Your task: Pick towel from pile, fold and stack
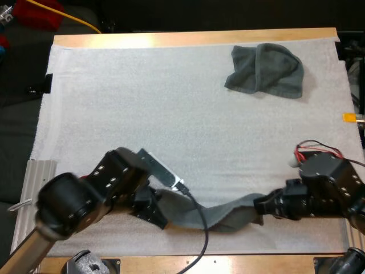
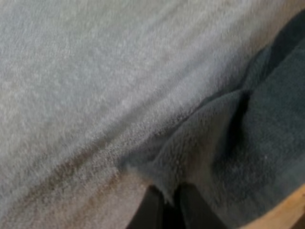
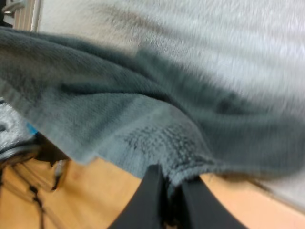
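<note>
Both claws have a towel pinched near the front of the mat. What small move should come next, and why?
The left claw and right claw each pinch an end of the towel, but it hangs in the air between them by the table's near edge. I'd probably carry it a little farther onto the mat, where there looks to be room to spread it flat.

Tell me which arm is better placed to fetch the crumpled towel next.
Right. The crumpled towel lies far right on the mat, nearer the right hand; the left hand is farther off. Both hands grip the stretched towel, so it would have to release first.
</note>
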`<action>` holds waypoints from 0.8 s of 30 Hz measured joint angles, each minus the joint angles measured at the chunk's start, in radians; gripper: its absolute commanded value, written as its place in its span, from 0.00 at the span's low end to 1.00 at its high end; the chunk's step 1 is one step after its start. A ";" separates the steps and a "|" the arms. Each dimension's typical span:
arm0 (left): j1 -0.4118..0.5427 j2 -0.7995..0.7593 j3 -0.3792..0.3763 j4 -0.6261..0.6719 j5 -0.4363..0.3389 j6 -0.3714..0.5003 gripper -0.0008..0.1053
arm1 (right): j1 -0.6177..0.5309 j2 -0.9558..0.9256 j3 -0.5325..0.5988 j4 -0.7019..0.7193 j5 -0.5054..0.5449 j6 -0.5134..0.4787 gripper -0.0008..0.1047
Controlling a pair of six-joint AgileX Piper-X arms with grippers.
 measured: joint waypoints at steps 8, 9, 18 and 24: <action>0.148 0.124 0.008 -0.137 0.000 0.097 0.01 | 0.000 0.150 0.003 -0.151 0.095 -0.030 0.01; 0.165 0.140 0.008 -0.151 0.000 0.111 0.01 | 0.000 0.172 0.003 -0.169 0.100 -0.031 0.01; 0.308 0.273 0.008 -0.261 0.041 0.173 0.01 | -0.021 0.347 0.003 -0.307 0.167 -0.031 0.01; 0.372 0.349 0.008 -0.339 0.113 0.179 0.01 | -0.119 0.416 0.003 -0.351 0.155 -0.031 0.01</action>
